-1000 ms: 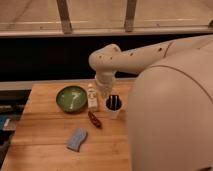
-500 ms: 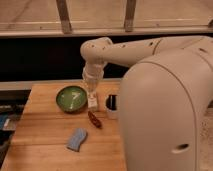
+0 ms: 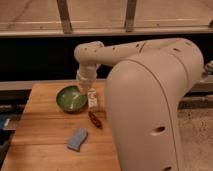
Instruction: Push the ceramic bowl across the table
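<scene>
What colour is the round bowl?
The ceramic bowl is glossy green, in the camera view; the gripper hangs by its rim.

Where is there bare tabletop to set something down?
Bare: the left strip of the table, beside the ceramic bowl and blue sponge. Crowded: right of the bowl, where the gripper hangs at its rim by a white item and dark-red object.

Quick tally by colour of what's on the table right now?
Green: 1, ceramic bowl
Blue: 1, sponge
Dark red: 1, small object
White: 1, small item
Total: 4
Claw at the bowl's right rim.
</scene>
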Motion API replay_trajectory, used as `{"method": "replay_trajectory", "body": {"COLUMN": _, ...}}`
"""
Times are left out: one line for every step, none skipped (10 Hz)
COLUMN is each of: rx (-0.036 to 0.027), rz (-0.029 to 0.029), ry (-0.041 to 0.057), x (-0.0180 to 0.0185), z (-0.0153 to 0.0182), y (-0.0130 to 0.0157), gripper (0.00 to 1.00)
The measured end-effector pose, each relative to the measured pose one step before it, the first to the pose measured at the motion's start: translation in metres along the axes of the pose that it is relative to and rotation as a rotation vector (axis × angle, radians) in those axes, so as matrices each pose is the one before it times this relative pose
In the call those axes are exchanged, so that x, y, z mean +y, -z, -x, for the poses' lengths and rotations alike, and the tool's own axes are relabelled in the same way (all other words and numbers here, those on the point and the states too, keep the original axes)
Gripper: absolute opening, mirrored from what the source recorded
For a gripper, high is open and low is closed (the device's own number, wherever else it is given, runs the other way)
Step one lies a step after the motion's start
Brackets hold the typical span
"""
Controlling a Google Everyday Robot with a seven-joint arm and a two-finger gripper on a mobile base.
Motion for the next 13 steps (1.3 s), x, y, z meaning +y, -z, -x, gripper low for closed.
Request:
{"method": "replay_trajectory", "body": {"rx": -0.00132, "rz": -0.00098, "ry": -0.00365, "x": -0.00215, "z": -0.00094, "y": 0.00101, "gripper": 0.00}}
{"method": "replay_trajectory", "body": {"rx": 0.00083, "rz": 0.00019, "ry": 0.00019, "x": 0.00015, "z": -0.00009, "y": -0.00055, "gripper": 0.00}}
{"method": "replay_trajectory", "body": {"rx": 0.00175, "rz": 0.00360, "ry": -0.00040, "x": 0.00162, "z": 0.00042, "y": -0.00132, "gripper": 0.00}}
{"method": "replay_trajectory", "body": {"rx": 0.01626, "rz": 0.01324, "ry": -0.01353, "x": -0.00144, "z": -0.00371, "y": -0.00371, "gripper": 0.00}}
{"method": "replay_trajectory", "body": {"rx": 0.01526, "rz": 0.00921, "ry": -0.00804, "x": -0.00170, "z": -0.00349, "y": -0.00713, "gripper": 0.00}}
{"method": "replay_trajectory", "body": {"rx": 0.02016, "rz": 0.00893, "ry": -0.00991, "x": -0.00355, "z": -0.00405, "y": -0.01309, "gripper": 0.00}}
{"method": "replay_trajectory", "body": {"rx": 0.02339, "rz": 0.00822, "ry": -0.00804, "x": -0.00312, "z": -0.00356, "y": -0.01668, "gripper": 0.00}}
{"method": "replay_trajectory", "body": {"rx": 0.02686, "rz": 0.00899, "ry": -0.00808, "x": -0.00272, "z": -0.00319, "y": -0.01936, "gripper": 0.00}}
{"method": "replay_trajectory", "body": {"rx": 0.02452, "rz": 0.01220, "ry": -0.01491, "x": -0.00469, "z": -0.00417, "y": -0.01795, "gripper": 0.00}}
{"method": "replay_trajectory", "body": {"rx": 0.01888, "rz": 0.01068, "ry": -0.01128, "x": -0.00295, "z": -0.00391, "y": -0.00948, "gripper": 0.00}}
{"method": "replay_trajectory", "body": {"rx": 0.01525, "rz": 0.01141, "ry": -0.00958, "x": -0.00232, "z": -0.00304, "y": -0.00793, "gripper": 0.00}}
{"method": "replay_trajectory", "body": {"rx": 0.00759, "rz": 0.00758, "ry": -0.00447, "x": -0.00108, "z": -0.00104, "y": -0.00509, "gripper": 0.00}}
{"method": "replay_trajectory", "body": {"rx": 0.00582, "rz": 0.01214, "ry": -0.00424, "x": -0.00109, "z": 0.00052, "y": -0.00560, "gripper": 0.00}}
